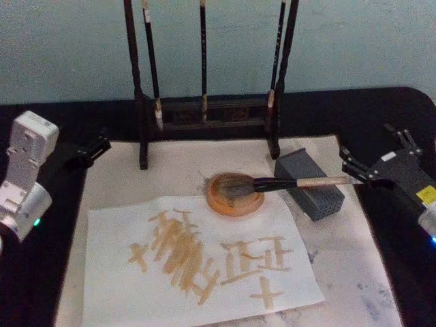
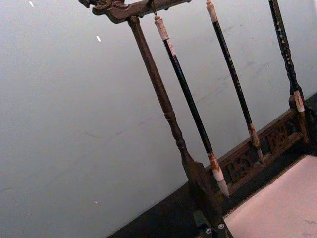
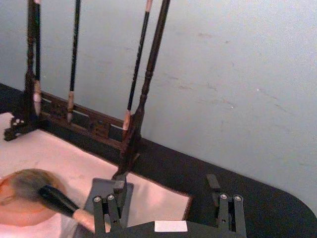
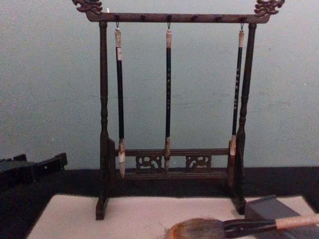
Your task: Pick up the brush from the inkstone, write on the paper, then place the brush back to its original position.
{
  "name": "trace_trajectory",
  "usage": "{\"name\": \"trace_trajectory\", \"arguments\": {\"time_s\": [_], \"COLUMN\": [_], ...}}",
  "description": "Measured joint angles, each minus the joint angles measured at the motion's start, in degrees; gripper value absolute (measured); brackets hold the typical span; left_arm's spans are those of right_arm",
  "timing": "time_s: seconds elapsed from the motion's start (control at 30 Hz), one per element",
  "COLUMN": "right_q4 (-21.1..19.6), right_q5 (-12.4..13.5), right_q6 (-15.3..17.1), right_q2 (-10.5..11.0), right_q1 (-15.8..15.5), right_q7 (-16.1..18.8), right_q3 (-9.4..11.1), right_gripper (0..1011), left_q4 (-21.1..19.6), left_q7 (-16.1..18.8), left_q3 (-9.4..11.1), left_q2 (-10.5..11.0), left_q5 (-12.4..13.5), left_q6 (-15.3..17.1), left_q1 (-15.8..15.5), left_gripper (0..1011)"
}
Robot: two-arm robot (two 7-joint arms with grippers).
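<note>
Lying across the inkstone [image 1: 235, 204], the brush [image 1: 286, 182] is seen with its bushy head resting in the round dish. Its black ferrule and pale handle are carried out to the inkstone's right, over a grey block [image 1: 310, 191] that is set just beside the dish. The brush is held by nothing.

The right gripper [image 1: 375, 153] is found farther to the right of the inkstone, past the block, at the end of the handle. Its fingers [image 3: 106, 213] are spread wide apart and nothing is gripped between them. One finger is placed just beside the handle's end; whether it is touched cannot be told.

The paper [image 1: 116, 286] is spread on a cream mat [image 1: 354, 272] on the near side of the inkstone, its far edge touching the dish, and it is marked with tan strokes.

The left gripper [image 1: 92, 148] is parked well to the left of the inkstone, over the black cloth [image 1: 61, 122]; it is open, but just how far it is opened cannot be told.

Behind the inkstone a dark wooden rack [image 1: 204, 109] is stood, from which three slim brushes [image 4: 168, 89] are hung.
</note>
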Motion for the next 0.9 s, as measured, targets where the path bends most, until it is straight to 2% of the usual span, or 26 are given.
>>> {"name": "trace_trajectory", "arguments": {"time_s": [0.33,0.6,0.77,0.8,0.87,0.9], "right_q4": [-6.8,-8.1,-7.2,-6.8,-6.4,-5.9], "right_q5": [-0.4,0.7,4.8,6.5,8.4,10.8], "right_q6": [-0.8,-1.8,-2.5,-2.5,-2.3,-1.7], "right_q2": [1.4,0.7,-0.8,-1.2,-1.7,-2.2], "right_q1": [-8.4,-11.6,-12.4,-12.5,-12.5,-12.4], "right_q7": [-2.5,-1.6,1.6,2.9,4.1,5.8], "right_q3": [4.4,5.7,6.3,6.5,6.7,6.9], "right_gripper": [1006,1006,1006,1008,1006,1006], "left_q4": [0.0,0.0,0.0,0.0,0.0,0.0], "left_q7": [0.0,0.0,0.0,0.0,0.0,0.0], "left_q3": [0.0,0.0,0.0,0.0,0.0,0.0], "left_q2": [0.0,0.0,0.0,0.0,0.0,0.0], "left_q5": [0.0,0.0,0.0,0.0,0.0,0.0], "left_q6": [0.0,0.0,0.0,0.0,0.0,0.0], "left_q1": [0.0,0.0,0.0,0.0,0.0,0.0], "left_gripper": [1002,1002,1002,1002,1002,1002]}}
